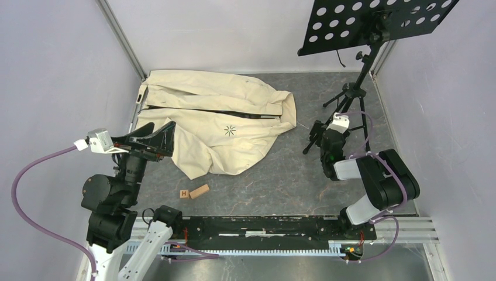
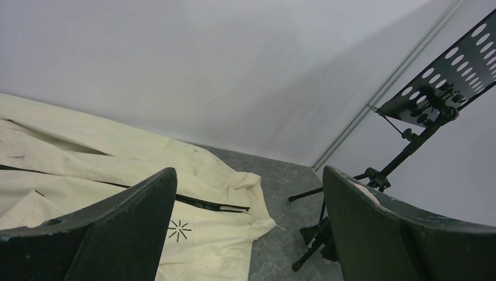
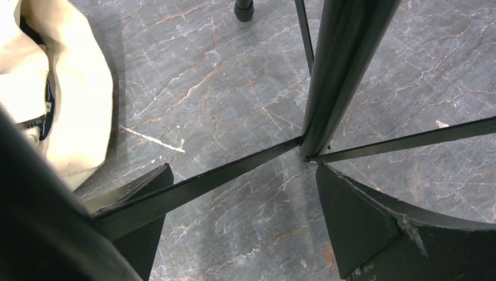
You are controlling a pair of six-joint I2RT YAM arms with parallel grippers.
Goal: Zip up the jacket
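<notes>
The cream jacket (image 1: 205, 126) lies crumpled at the back left of the table, with its black starburst logo (image 1: 230, 130) facing up. Its dark zipper (image 1: 234, 112) runs across the middle and the two front edges gape apart. My left gripper (image 1: 166, 139) hovers open at the jacket's near left edge, holding nothing. In the left wrist view the jacket (image 2: 117, 152), zipper (image 2: 205, 203) and logo (image 2: 179, 230) show between and beyond the open left gripper (image 2: 248, 172). My right gripper (image 1: 320, 136) stands open to the jacket's right. The right gripper (image 3: 243, 170) looks down at a stand leg, with the jacket's edge (image 3: 76, 99) at left.
A black music stand (image 1: 374, 23) rises at the back right, and its tripod legs (image 1: 351, 93) spread beside my right gripper. One leg (image 3: 222, 172) crosses in front of the right fingers. Two small wooden blocks (image 1: 199, 191) lie near the front. Grey walls close in left, back and right.
</notes>
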